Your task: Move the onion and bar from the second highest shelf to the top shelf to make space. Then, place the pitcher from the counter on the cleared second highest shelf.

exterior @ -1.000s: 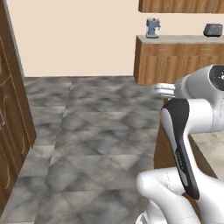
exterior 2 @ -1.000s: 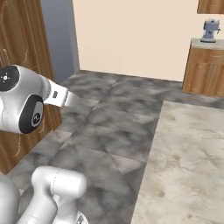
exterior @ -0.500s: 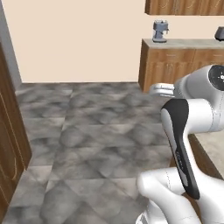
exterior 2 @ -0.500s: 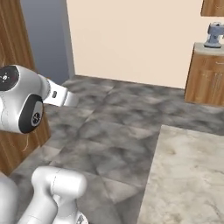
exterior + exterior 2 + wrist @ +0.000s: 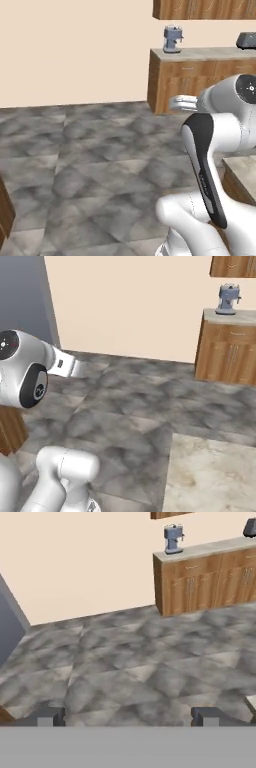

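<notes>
The whole scene has slid sideways since the earlier pictures, so the base has turned: the brown wooden panel that stood at the left edge of the left base view has nearly dropped out of sight, leaving only a sliver at the lower left, and the far cabinet run with its coffee machine (image 5: 172,38) now sits nearer the middle of that view. In the right base view the same wood has shrunk to a small piece at the lower left, and a tall grey-blue panel (image 5: 22,296) takes the upper left corner. The room is a kitchen with a grey marbled tile floor (image 5: 100,150) and a plain cream wall; against that wall stand brown wooden cabinets topped by a pale stone surface (image 5: 205,52), which carries the coffee machine and a dark appliance (image 5: 246,40) further along. A nearer slab of beige marbled stone, the counter (image 5: 210,476), fills the lower right of the right base view. The onion, bar, pitcher and shelves cannot be made out in any view. The white arm is folded high, its hand pointing forward over the floor. In the hand view the pincer (image 5: 127,716) looks across the floor with its two dark tips set wide apart, gripping nothing.
</notes>
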You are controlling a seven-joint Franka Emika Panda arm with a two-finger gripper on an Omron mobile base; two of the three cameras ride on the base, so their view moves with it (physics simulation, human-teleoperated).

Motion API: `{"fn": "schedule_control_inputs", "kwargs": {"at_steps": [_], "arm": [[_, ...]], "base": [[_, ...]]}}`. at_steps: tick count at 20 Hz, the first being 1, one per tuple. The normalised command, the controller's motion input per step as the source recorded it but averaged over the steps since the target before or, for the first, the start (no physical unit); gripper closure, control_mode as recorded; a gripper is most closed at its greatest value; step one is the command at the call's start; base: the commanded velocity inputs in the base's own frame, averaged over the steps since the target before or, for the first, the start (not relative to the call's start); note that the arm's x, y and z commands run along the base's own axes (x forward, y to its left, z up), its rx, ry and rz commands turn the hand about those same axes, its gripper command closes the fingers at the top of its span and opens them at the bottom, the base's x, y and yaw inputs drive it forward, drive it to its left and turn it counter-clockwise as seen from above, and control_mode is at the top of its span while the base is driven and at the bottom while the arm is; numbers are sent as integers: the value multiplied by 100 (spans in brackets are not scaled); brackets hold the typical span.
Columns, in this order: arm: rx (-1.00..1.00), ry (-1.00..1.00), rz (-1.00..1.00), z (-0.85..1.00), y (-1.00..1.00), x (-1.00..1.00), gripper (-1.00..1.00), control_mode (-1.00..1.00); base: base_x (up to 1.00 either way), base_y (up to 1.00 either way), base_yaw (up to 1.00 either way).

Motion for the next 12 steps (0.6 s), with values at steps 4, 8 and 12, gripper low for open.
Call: {"fn": "schedule_control_inputs", "kwargs": {"at_steps": [4,8,12], "arm": [[0,0,0,0,0,0,-100,100],[0,0,0,0,0,0,-100,100],[0,0,0,0,0,0,-100,100]], "base": [[78,28,-51],[59,38,-57],[38,39,-65]]}}
